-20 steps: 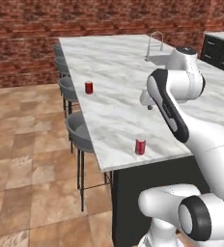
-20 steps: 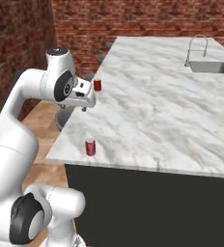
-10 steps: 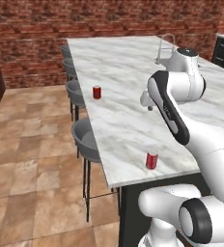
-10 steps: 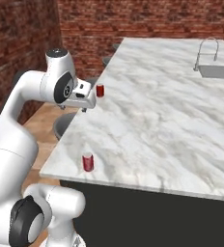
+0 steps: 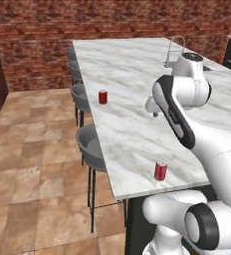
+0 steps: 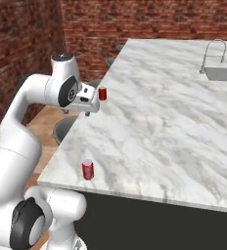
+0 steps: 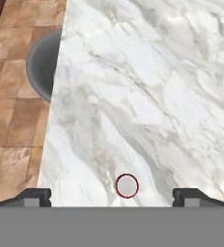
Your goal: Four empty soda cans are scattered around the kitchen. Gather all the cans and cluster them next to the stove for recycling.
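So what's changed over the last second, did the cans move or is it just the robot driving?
It's the robot's base that moved: the whole picture shifted in both base views, bringing the near red can by the counter edge closer. Neither it nor the far red can moved on the marble. Nothing was grasped or released. The gripper stayed open and empty, above the near can.

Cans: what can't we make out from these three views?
- Near can: hand view gives just its silver top; label too small in both base views.
- Far can: right base view, partly behind the hand.
- Sink: cut by the right base view's edge.
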